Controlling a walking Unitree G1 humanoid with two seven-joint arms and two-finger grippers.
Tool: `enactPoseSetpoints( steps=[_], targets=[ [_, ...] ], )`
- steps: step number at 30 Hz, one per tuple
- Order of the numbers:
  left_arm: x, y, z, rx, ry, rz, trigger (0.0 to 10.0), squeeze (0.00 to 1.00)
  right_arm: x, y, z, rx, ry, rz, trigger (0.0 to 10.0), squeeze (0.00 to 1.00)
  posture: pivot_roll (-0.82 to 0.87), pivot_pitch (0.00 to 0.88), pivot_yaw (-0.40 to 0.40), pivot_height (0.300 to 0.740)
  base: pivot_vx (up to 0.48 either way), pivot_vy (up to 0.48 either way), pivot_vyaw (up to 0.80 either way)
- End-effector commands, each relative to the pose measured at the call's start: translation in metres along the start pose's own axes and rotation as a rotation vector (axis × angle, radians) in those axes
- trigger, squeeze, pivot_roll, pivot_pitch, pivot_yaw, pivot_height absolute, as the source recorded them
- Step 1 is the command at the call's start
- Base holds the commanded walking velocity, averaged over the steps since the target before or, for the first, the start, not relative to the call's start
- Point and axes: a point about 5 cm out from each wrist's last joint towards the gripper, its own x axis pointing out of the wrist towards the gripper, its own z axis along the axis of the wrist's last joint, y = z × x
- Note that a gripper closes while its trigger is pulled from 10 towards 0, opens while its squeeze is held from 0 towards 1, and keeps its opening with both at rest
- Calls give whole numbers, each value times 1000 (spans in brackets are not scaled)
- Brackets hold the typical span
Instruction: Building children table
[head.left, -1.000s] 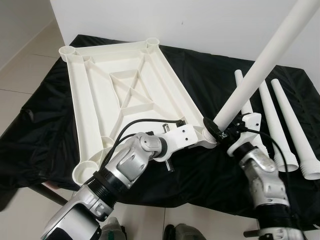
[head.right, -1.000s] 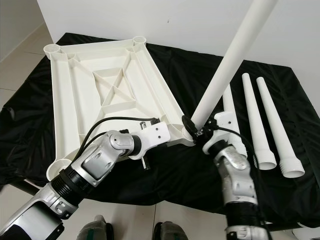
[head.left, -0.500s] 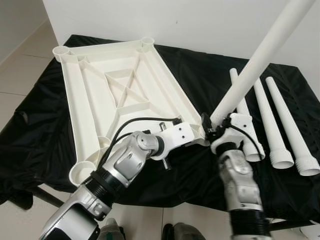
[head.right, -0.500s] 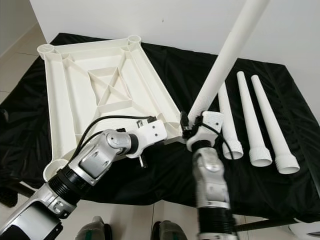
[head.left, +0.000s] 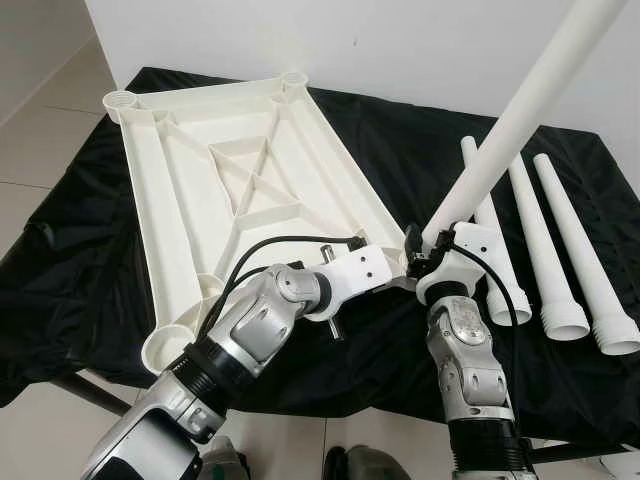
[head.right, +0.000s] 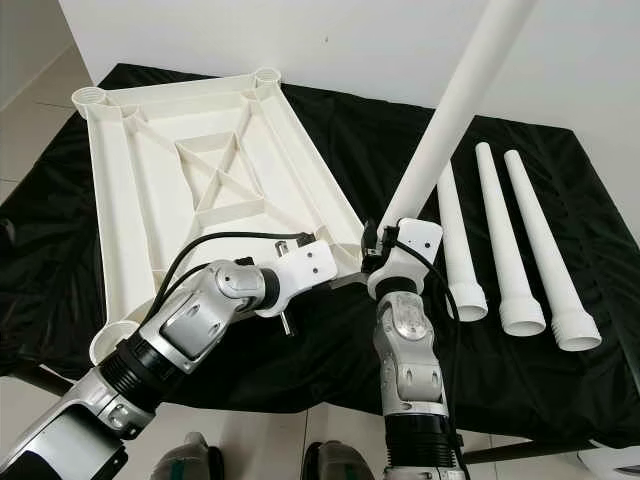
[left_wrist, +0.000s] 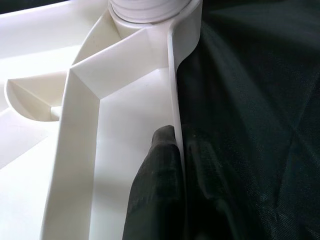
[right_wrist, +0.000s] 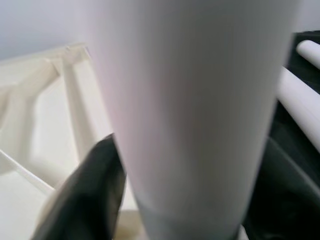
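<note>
Three spare legs (head.left: 545, 250) on black cloth (head.left: 400, 140), beside upturned tabletop (head.left: 230, 170)

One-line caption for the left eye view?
Right gripper seats a white leg into the upturned tabletop; left gripper pinches its rim.

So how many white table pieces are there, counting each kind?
Upside-down white tabletop: 1
White table leg held upright at the tabletop's corner by the right end effector: 1
White table legs lying on the black cloth: 3
Total: 5 white pieces
</note>
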Motion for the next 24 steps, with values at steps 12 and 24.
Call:
enactPoseSetpoints(
  steps=[12,24],
  targets=[
    [6,-8,5,32,-9,-6,10000,0,-6,-6,2,50,-6,134,10000,1000,-43,22,-76,740,0,0,0],
    [4,-4,4,33,-5,-1,10000,0,-4,-46,-2,-31,43,456,10000,0,-49,29,-61,740,0,0,0]
  ],
)
